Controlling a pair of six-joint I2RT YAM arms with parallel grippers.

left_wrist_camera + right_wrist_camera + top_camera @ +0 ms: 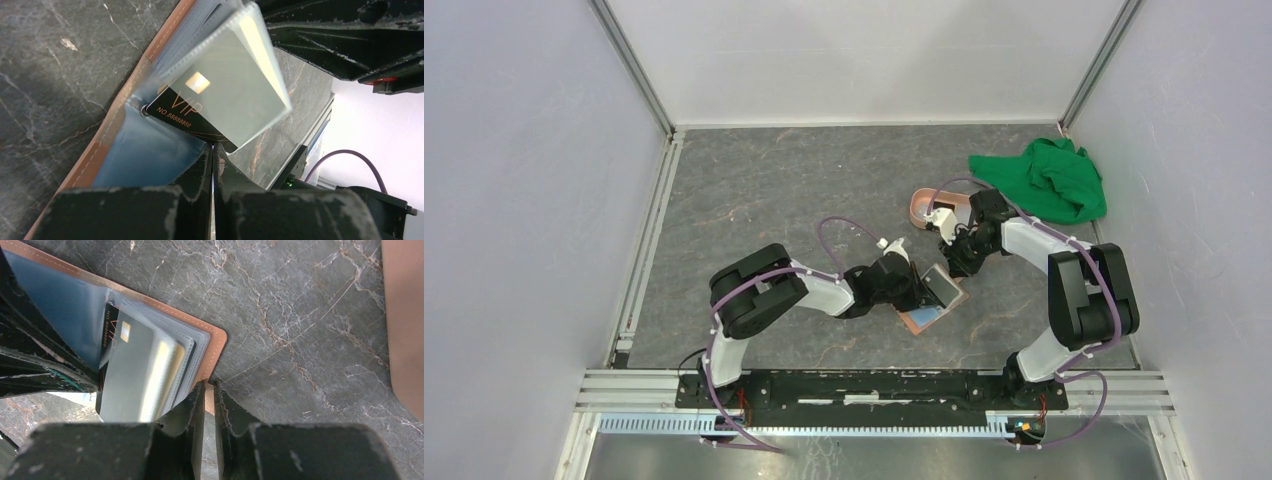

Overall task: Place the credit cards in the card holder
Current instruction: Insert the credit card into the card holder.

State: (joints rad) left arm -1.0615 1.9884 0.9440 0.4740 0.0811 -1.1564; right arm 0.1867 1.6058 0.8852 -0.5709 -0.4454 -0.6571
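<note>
The tan card holder (927,312) lies open on the table, its blue lining and clear sleeves showing. My left gripper (213,149) is shut on the corner of a black VIP card (182,116), which sits partly inside a sleeve. The upper part of the black card (235,85) looks greyish through the clear sleeve, and a yellowish card edge (161,367) shows behind it. My right gripper (210,387) is shut on the tan edge of the card holder (216,342) at its corner. In the top view the left gripper (914,288) and the right gripper (958,264) meet over the holder.
A pink oval tray (921,205) stands just behind the right gripper and shows at the right edge of the right wrist view (407,325). A green cloth (1049,180) lies at the back right. White walls enclose the table.
</note>
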